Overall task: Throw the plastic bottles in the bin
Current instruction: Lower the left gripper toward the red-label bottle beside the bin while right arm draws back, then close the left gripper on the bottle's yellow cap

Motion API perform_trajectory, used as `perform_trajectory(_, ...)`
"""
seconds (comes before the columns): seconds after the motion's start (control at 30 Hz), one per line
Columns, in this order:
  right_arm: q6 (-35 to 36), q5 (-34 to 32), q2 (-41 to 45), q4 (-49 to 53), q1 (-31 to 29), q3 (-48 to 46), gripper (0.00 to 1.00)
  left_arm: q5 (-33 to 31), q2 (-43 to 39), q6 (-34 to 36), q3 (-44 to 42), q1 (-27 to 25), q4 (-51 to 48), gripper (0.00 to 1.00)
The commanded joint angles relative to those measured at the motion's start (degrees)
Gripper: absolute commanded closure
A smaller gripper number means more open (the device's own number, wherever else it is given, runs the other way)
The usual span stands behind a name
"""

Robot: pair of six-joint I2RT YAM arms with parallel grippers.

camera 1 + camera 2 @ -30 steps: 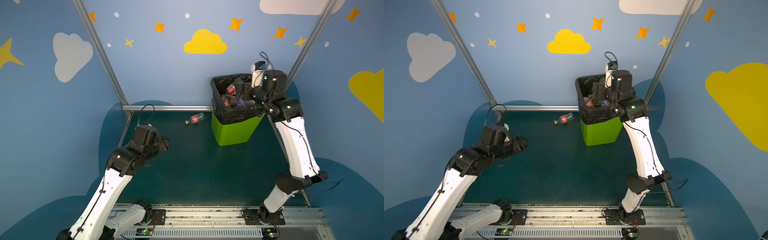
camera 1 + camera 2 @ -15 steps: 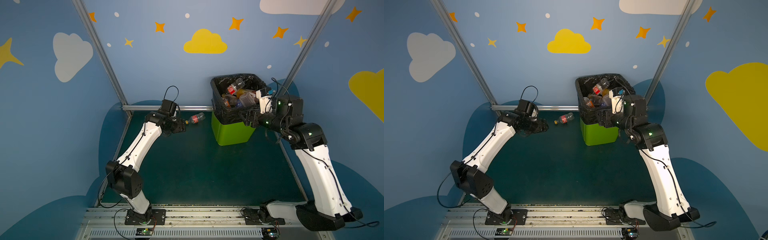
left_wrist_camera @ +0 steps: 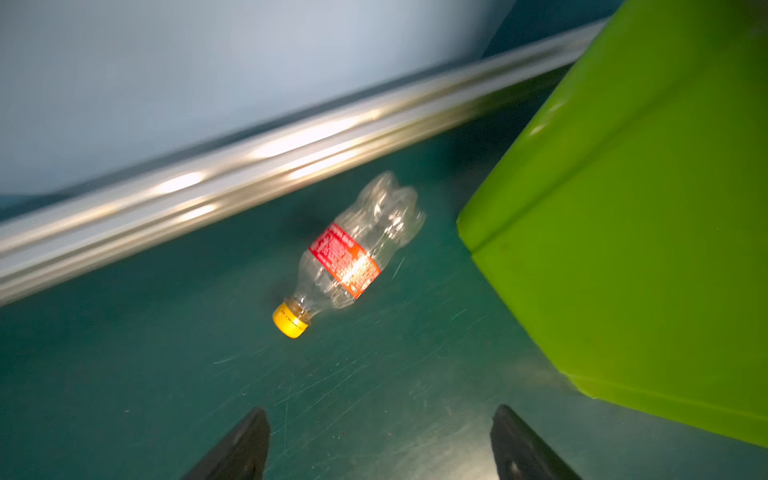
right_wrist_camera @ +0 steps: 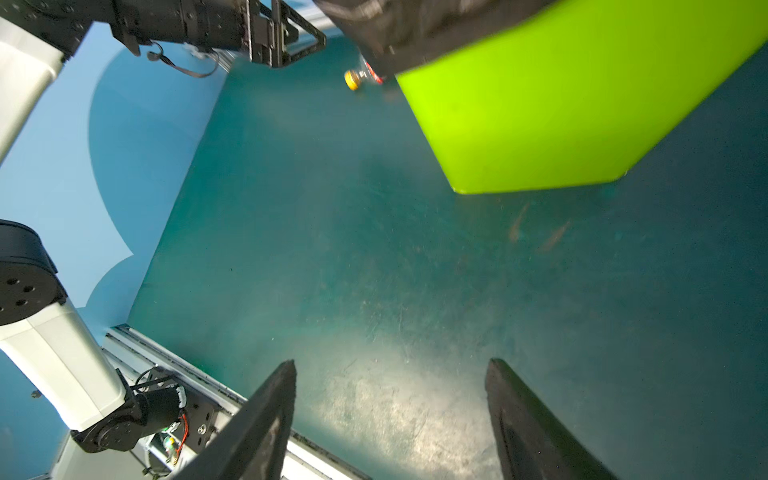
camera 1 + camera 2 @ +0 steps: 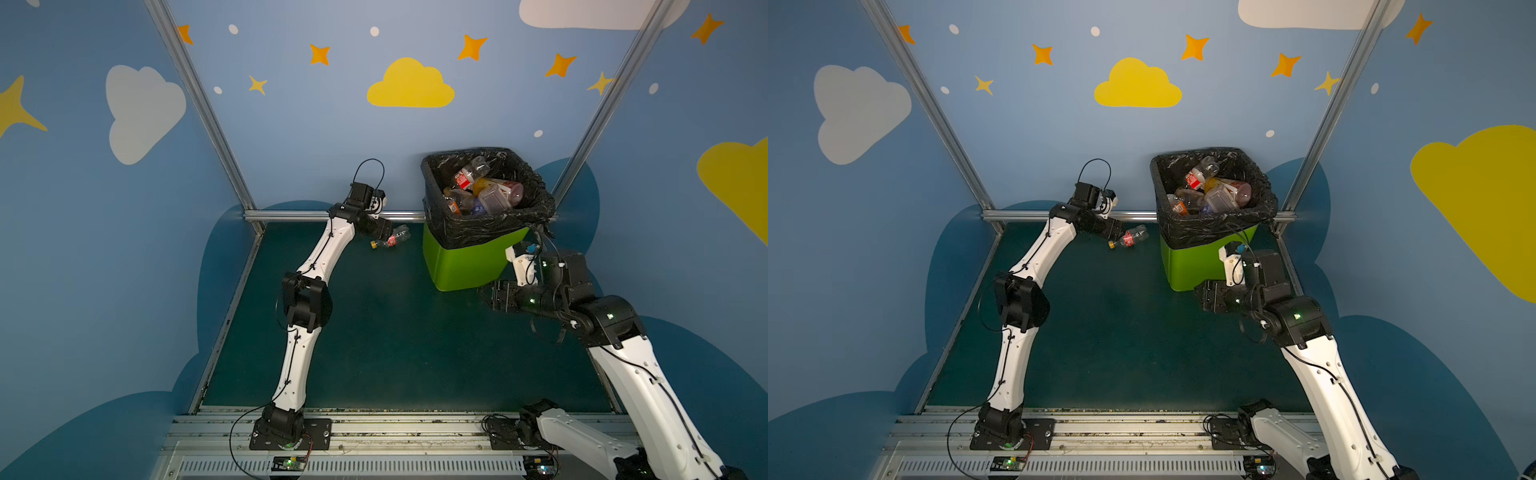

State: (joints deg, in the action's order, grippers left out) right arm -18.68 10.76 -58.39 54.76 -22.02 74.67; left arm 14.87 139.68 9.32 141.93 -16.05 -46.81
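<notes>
One loose bottle: lying on counter, beside bin
Bin: one, at least five bottles inside
Left tool: jaws apart, empty
Right tool: jaws apart, empty

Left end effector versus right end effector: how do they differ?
The left end effector faces the yellow-capped bottle lying beside the bin; the right end effector faces bare floor. The left is far back; the right sits nearer the front, by the bin's front corner. Both are open and empty.
</notes>
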Motion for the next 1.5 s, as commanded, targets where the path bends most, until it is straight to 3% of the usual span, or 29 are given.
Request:
perform_trajectory(0.0, -1.66, -0.73, -2.08, -2.21, -0.39, 1.02, 0.27, 2.24, 3.00, 2.35, 5.29, 1.73, 3.20, 0.12)
perform_trajectory(0.27, 1.68, -0.36, -12.15, -3.04, -0.30, 7.17, 0.27, 2.89, 12.46, -0.24, 13.00, 1.60, 8.75, 0.00)
perform_trajectory(0.53, 2.46, 0.32, -16.82, -3.09, -0.08, 9.60, 0.26, 3.95, 16.00, 2.43, 13.02, 1.09, 14.02, 0.00)
perform_trajectory(0.9, 1.68, -2.01, -13.15, -2.19, 0.74, 7.26, 0.27, 0.49, 21.28, 4.53, 15.55, -0.82, 18.95, 0.00)
perform_trajectory(1.2, 0.74, -4.63, -9.25, -1.47, 1.39, 5.66, 0.26, 1.31, 23.18, 2.32, 16.27, -0.73, 17.01, 0.00)
perform_trajectory(1.4, -0.38, -6.48, -6.53, -1.21, 1.89, 4.12, 0.26, 3.09, 23.10, 1.54, 16.10, -0.82, 14.76, 0.06)
perform_trajectory(1.47, -0.82, -7.09, -5.54, -1.13, 2.00, 3.53, 0.26, 2.84, 23.01, 0.76, 16.01, -0.81, 14.70, 0.12)
